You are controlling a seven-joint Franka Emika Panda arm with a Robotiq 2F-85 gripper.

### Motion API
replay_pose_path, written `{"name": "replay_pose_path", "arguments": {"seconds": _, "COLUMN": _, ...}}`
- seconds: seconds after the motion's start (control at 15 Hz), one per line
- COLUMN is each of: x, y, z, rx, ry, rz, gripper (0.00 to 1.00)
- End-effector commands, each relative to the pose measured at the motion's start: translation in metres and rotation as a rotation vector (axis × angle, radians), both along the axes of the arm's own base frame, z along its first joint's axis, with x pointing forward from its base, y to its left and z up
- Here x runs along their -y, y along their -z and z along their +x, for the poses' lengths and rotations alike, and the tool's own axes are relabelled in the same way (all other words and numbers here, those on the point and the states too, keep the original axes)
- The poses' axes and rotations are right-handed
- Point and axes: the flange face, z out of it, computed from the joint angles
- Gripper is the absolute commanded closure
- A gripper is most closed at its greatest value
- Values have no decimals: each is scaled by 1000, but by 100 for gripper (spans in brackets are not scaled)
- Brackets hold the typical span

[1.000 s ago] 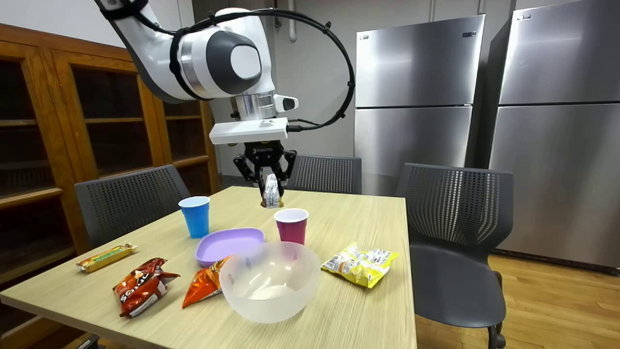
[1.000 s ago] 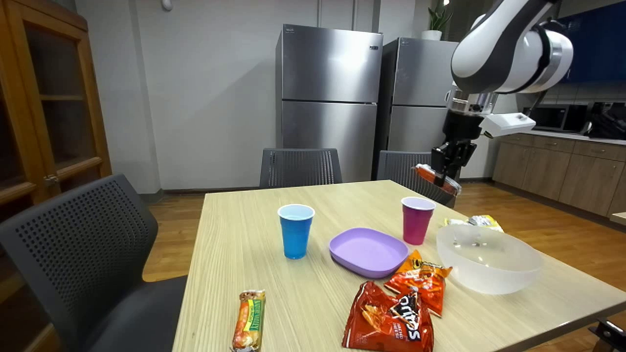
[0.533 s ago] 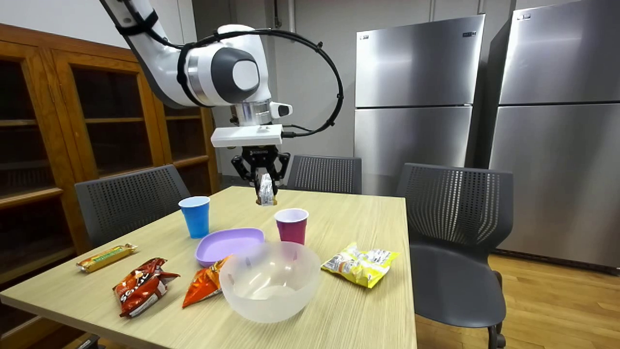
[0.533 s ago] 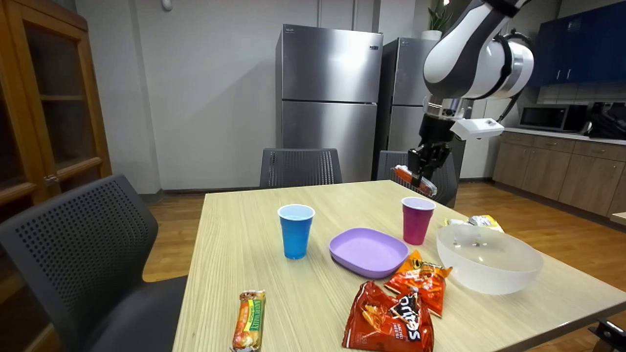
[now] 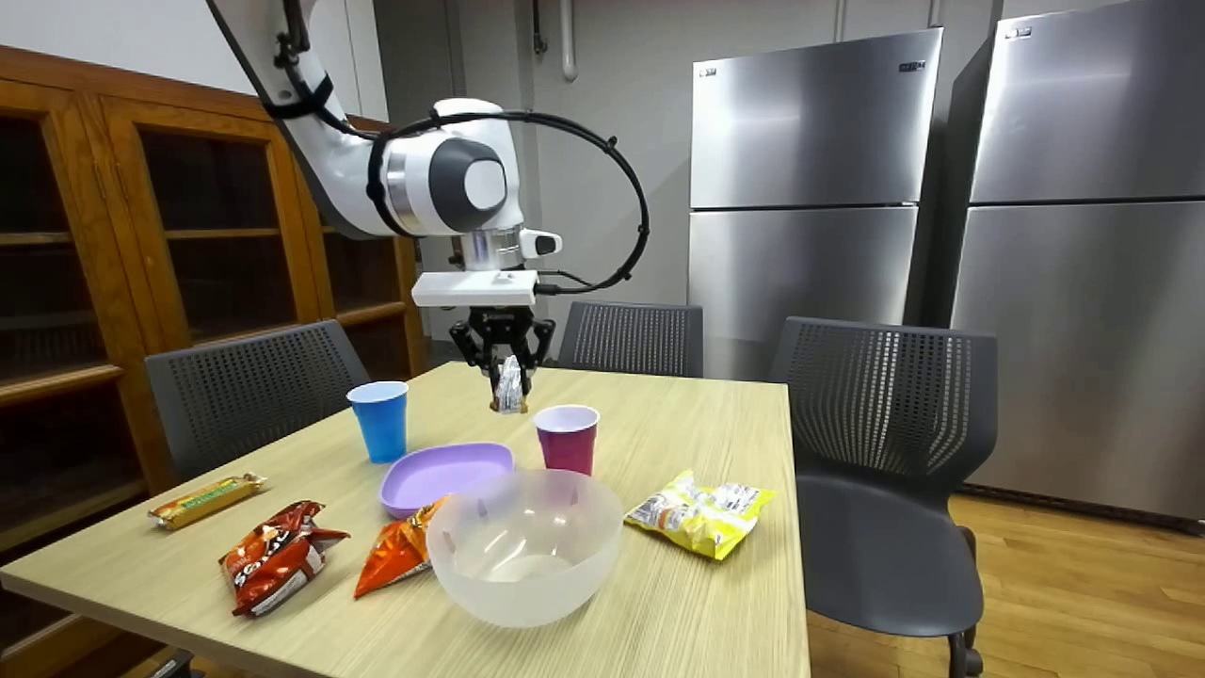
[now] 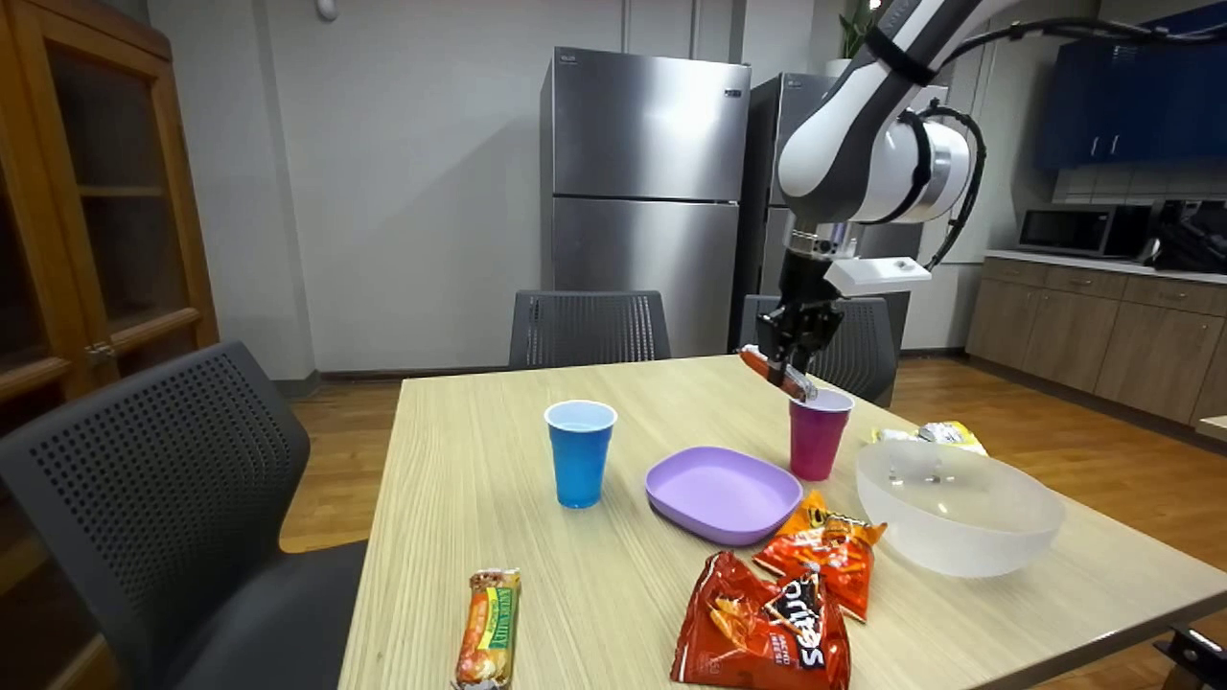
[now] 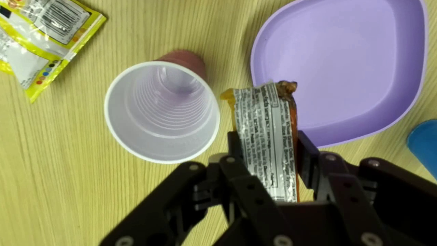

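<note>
Fingers (image 7: 308,159) | clamped on wrapped bar (image 7: 266,140) | bar between them, both ends protruding

The white-and-grey jointed arm (image 5: 419,169) bends down from above to a silver cylindrical wrist (image 5: 492,250); the black two-fingered gripper (image 7: 268,141) points downward, fingers (image 7: 308,156) gripping, partway apart.

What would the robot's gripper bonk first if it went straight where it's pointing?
Probably the edge of the purple plate, or the bit of table between it and the dark pink cup; depth is unclear. The gripper points down, so its wrapped bar should touch first.
</note>
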Motion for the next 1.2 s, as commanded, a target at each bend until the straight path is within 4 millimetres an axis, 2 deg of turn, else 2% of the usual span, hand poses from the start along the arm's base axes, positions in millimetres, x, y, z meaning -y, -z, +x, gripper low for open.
{"name": "replay_pose_path", "arguments": {"seconds": 0.0, "x": -20, "y": 6, "z": 21, "rx": -43, "ry": 35, "rz": 3, "gripper": 84}}
{"name": "replay_pose_path", "arguments": {"seconds": 0.47, "x": -50, "y": 31, "z": 34, "rx": -89, "ry": 41, "rz": 11, "gripper": 84}}
{"name": "replay_pose_path", "arguments": {"seconds": 1.13, "x": -75, "y": 75, "z": 46, "rx": -173, "ry": 43, "rz": -16, "gripper": 84}}
